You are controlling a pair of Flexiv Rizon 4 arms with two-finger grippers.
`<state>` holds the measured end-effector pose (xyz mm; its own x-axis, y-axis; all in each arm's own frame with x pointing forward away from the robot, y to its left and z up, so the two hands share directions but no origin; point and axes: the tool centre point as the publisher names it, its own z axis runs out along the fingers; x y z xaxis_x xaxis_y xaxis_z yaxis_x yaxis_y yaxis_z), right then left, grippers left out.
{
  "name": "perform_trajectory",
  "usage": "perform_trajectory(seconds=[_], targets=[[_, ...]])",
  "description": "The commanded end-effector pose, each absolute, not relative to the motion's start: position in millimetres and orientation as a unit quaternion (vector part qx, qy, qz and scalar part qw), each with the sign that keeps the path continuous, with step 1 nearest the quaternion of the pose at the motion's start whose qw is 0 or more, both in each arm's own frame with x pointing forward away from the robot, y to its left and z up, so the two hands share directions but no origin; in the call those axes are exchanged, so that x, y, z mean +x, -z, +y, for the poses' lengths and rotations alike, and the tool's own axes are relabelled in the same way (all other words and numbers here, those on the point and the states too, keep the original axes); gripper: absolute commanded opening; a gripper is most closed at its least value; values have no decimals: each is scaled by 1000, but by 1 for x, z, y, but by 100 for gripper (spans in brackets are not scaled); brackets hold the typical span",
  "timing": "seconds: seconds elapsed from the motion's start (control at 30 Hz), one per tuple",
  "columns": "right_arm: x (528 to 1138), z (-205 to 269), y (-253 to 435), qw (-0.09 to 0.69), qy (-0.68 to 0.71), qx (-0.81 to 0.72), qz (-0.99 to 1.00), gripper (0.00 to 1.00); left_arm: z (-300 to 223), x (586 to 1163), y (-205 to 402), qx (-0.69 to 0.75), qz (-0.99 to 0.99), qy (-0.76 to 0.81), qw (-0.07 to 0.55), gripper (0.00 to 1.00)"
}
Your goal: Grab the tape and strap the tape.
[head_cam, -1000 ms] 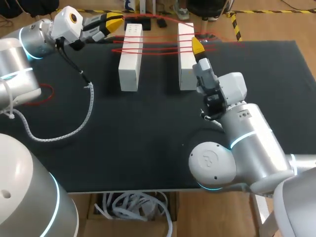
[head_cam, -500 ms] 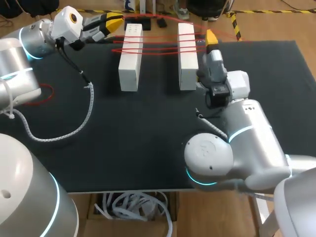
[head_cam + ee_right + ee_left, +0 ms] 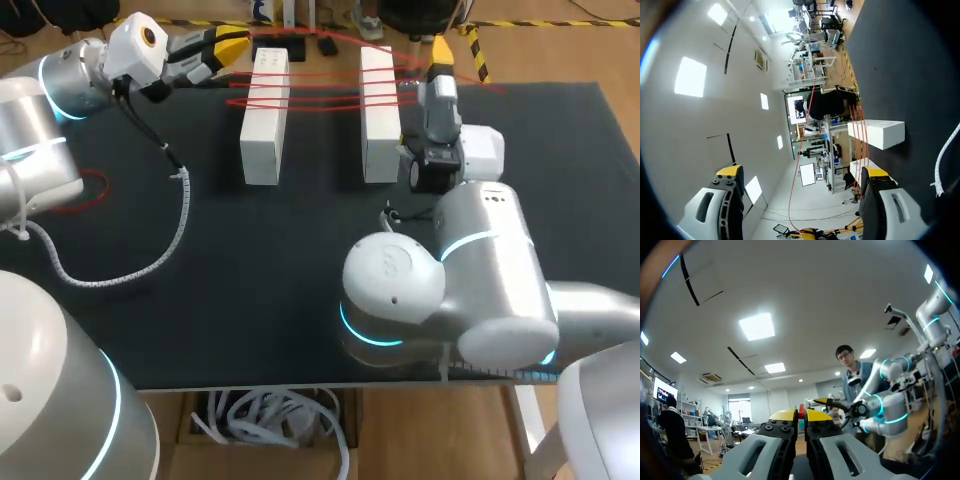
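Observation:
Thin red tape (image 3: 320,90) runs in several strands across two white blocks, the left block (image 3: 265,115) and the right block (image 3: 378,115). At the table's far left my left gripper (image 3: 228,45) is shut on the tape's end. In the left wrist view a red sliver (image 3: 801,412) sits pinched between the yellow tips of that gripper (image 3: 802,416). My right gripper (image 3: 440,55) stands just right of the right block's far end. It is open (image 3: 802,172), its fingers wide apart. A red strand (image 3: 806,127) shows ahead between them, untouched.
A white spiral cable (image 3: 180,215) hangs from my left arm over the black table (image 3: 300,260). A red loop (image 3: 88,190) lies at the left edge. A small black object (image 3: 272,48) sits behind the left block. My right arm's big elbow (image 3: 400,290) covers the near middle.
My right gripper has swung from beside the right block's middle toward the table's far edge, now past the block's far end. The left arm and tape have stayed put.

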<state>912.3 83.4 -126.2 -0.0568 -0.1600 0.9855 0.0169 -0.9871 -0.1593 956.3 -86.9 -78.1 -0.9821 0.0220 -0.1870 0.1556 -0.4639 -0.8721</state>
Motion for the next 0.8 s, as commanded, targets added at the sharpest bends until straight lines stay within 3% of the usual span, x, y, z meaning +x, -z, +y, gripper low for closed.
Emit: perform_trajectory(seconds=[0.03,0.8], targets=[[919,79,116,31,710,-699,84,100,-87,957,79,87,515,852,39,0],[950,39,103,37,731,-680,55,100,-87,957,79,87,515,852,39,0]])
